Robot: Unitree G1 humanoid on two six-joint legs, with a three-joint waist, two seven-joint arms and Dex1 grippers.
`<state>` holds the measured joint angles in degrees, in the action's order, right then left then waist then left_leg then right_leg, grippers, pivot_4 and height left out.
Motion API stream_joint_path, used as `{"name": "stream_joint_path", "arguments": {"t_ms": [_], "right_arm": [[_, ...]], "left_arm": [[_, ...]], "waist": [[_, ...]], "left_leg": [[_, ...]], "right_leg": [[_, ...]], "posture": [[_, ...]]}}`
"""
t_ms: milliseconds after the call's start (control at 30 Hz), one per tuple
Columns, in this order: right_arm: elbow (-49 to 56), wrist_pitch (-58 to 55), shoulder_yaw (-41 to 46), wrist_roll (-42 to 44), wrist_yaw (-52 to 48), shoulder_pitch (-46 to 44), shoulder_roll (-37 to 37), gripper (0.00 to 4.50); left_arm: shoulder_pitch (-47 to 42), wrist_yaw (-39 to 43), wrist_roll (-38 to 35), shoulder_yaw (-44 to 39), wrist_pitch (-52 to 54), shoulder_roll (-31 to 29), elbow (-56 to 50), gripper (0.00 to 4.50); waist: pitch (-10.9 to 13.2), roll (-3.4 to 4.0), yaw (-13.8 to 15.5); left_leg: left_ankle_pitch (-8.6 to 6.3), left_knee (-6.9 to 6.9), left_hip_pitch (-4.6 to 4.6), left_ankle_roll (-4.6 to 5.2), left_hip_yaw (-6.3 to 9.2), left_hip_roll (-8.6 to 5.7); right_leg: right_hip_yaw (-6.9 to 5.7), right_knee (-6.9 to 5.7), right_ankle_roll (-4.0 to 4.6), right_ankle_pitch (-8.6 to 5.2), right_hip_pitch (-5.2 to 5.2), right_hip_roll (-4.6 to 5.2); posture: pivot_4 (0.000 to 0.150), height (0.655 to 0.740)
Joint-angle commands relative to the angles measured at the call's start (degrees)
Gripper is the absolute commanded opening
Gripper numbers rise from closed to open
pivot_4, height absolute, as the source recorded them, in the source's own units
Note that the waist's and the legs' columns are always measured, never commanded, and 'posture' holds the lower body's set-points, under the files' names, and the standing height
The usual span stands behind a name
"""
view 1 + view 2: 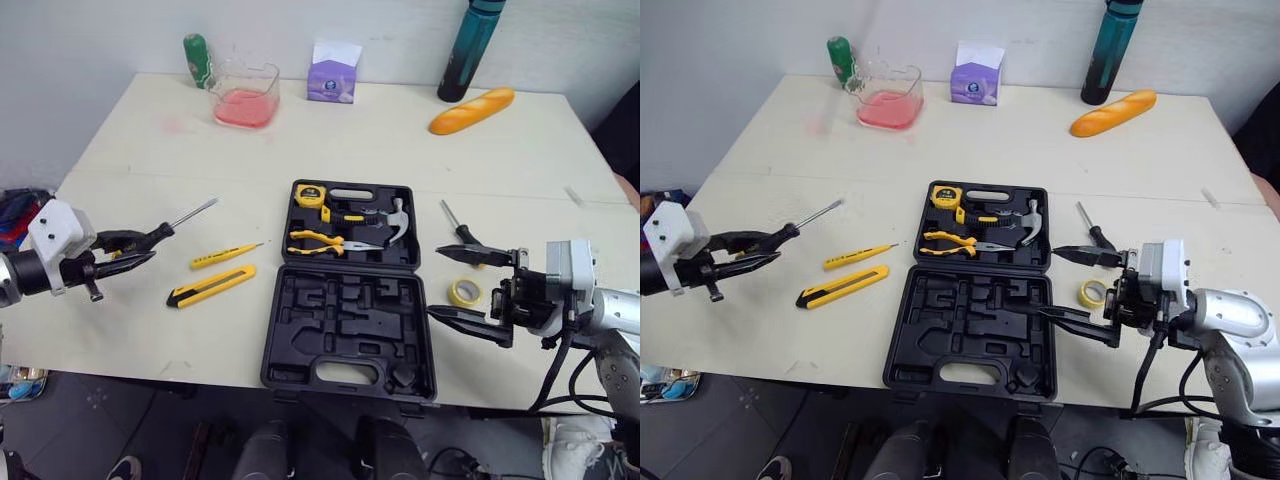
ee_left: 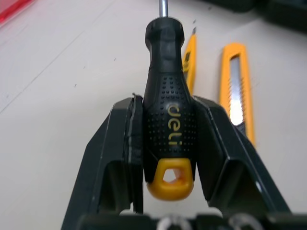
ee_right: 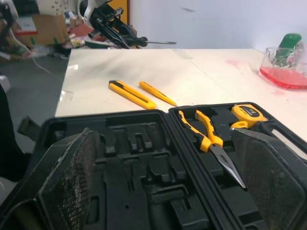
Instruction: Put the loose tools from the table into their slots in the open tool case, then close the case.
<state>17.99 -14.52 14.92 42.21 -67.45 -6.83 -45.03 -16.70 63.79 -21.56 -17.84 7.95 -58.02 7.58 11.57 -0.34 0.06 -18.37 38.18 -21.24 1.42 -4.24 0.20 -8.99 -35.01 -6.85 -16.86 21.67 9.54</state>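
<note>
The left gripper (image 2: pixel 166 101) clamps the handle of a black screwdriver with a yellow end cap (image 2: pixel 165 57). Beyond it on the pale desk (image 2: pixel 72 72) lie a slim yellow tester pen (image 2: pixel 190 53) and a yellow utility knife (image 2: pixel 234 88), side by side.

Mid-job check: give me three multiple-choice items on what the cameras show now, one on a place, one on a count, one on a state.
1. Where does the tape roll lie?
A. on the table, right of the tool case
B. inside the case
C. at the table's far edge

2. How many yellow tools lie on the table left of the case?
A. none
B. two
C. four

3. What state is the left gripper in?
A. open, empty
B. shut, empty
C. shut on the black screwdriver

Answers:
1 A: it sits on the tabletop by the open right gripper.
2 B: the utility knife and the slim yellow screwdriver.
3 C: the left wrist view shows both fingers clamping the handle.
</note>
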Motion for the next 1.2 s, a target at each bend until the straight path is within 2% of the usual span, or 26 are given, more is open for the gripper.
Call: {"name": "stream_joint_path", "arguments": {"t_ms": [33,333,467,567,667,900,1200], "right_arm": [[0.6,-3.6,4.0,1.1,4.1,-1.5,-2.1,4.50],[1.3,-3.7,5.4,-1.0,4.6,1.7,-2.2,4.50],[2.9,-4.0,5.8,-1.9,4.3,5.8,-2.6,4.50],[3.3,-3.2,5.9,-2.7,4.7,6.8,-2.3,4.50],[3.4,-1.1,5.9,-4.2,4.8,8.5,-1.1,4.50],[0.9,3.7,6.5,-5.4,2.5,11.4,0.9,4.50],[-1.1,7.2,6.9,-6.0,0.8,13.3,1.0,4.50]], "left_arm": [[-3.3,-1.6,-0.2,5.6,5.4,0.7,-11.4,1.01],[-11.9,-3.5,1.6,16.8,13.5,5.0,-20.0,1.01],[-19.8,-2.2,6.5,28.9,20.4,8.8,-21.6,1.01],[-24.1,-3.3,8.3,33.0,24.1,12.3,-21.9,1.01],[-28.2,-4.5,15.4,40.5,24.9,15.4,-19.8,1.01],[-32.9,-3.9,20.6,46.6,27.7,20.8,-17.0,1.01],[-33.0,-3.3,24.4,47.6,26.0,21.2,-15.3,1.01]], "waist": [[0.0,0.00,0.2],[0.0,0.00,0.5],[0.0,0.00,1.6],[0.0,0.00,1.6],[0.0,-0.02,1.6],[0.0,-0.02,1.4],[0.0,-0.02,1.5]], "left_leg": [[0.00,0.00,0.00,0.00,0.00,-0.02],[0.01,-0.04,-0.02,0.00,-0.08,-0.02],[0.03,0.03,-0.01,0.03,-0.05,-0.03],[0.03,0.04,-0.08,0.06,-0.04,-0.09],[0.03,0.04,-0.13,0.06,0.01,-0.10],[0.05,0.06,-0.07,0.07,0.00,-0.10],[0.06,0.11,-0.09,0.09,0.05,-0.09]], "right_leg": [[0.01,0.00,0.00,0.00,-0.01,0.00],[0.04,0.09,-0.01,0.01,0.01,-0.09],[0.02,0.06,-0.02,0.01,-0.04,-0.10],[0.03,0.15,-0.06,0.03,-0.04,-0.08],[-0.03,0.22,-0.06,0.03,-0.05,-0.10],[0.00,0.17,-0.06,0.03,-0.08,-0.12],[-0.02,0.17,-0.07,0.03,-0.10,-0.10]], "posture": [[0.150,0.7400],[0.150,0.7400],[0.150,0.7400],[0.150,0.7400],[0.150,0.7400],[0.150,0.7400],[0.150,0.7400]]}}
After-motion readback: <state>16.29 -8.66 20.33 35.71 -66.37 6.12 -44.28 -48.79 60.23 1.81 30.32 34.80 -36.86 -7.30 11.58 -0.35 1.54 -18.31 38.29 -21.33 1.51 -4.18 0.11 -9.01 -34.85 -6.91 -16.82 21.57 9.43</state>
